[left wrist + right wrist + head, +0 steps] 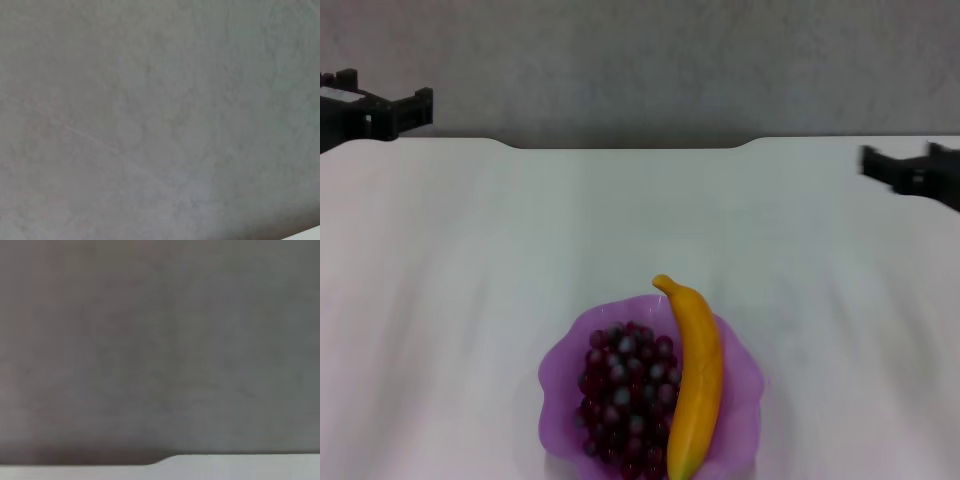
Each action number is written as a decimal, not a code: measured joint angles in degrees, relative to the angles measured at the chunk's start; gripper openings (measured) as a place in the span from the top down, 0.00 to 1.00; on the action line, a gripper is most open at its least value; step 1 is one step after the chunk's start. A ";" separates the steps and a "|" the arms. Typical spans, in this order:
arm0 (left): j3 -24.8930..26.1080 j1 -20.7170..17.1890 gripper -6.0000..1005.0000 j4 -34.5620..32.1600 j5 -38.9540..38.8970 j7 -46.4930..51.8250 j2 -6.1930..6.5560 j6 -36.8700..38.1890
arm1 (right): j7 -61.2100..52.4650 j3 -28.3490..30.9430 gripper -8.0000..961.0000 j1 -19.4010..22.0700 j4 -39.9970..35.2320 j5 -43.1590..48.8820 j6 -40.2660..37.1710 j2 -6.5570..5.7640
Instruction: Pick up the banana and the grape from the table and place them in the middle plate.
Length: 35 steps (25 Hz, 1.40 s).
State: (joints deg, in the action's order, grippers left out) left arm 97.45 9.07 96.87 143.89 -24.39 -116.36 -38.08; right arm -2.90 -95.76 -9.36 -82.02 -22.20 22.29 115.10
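In the head view the light-purple scalloped plate sits on the white table near its front edge. The dark red-purple grape bunch lies in the plate's left half. The yellow banana lies in the right half beside the grapes, its tip reaching past the far rim. My left gripper is at the far left by the table's back edge, fingers apart and empty. My right gripper is at the far right above the table, fingers apart and empty. Both are far from the plate.
The table's back edge has a shallow notch in the middle, with a grey wall behind it. The wrist views show only grey wall and a strip of white table edge.
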 joint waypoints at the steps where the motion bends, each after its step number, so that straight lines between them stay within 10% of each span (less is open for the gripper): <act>1: -0.03 -0.05 0.12 -0.06 -0.09 -0.08 0.00 0.16 | -0.09 0.60 0.10 0.24 1.19 -0.01 -1.28 0.02; 24: -9.91 -4.33 0.12 -13.53 -1.98 -1.89 0.24 27.88 | -4.16 0.78 0.10 2.21 11.79 -0.29 -16.77 0.31; 35: -20.63 -5.66 0.12 -19.31 -4.65 3.86 3.35 48.47 | -5.48 -1.26 0.10 2.32 12.78 -0.30 -20.73 0.31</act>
State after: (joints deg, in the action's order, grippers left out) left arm 76.82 3.41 77.57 139.24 -20.53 -113.01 10.40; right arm -8.38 -97.02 -7.04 -69.25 -22.50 1.56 115.40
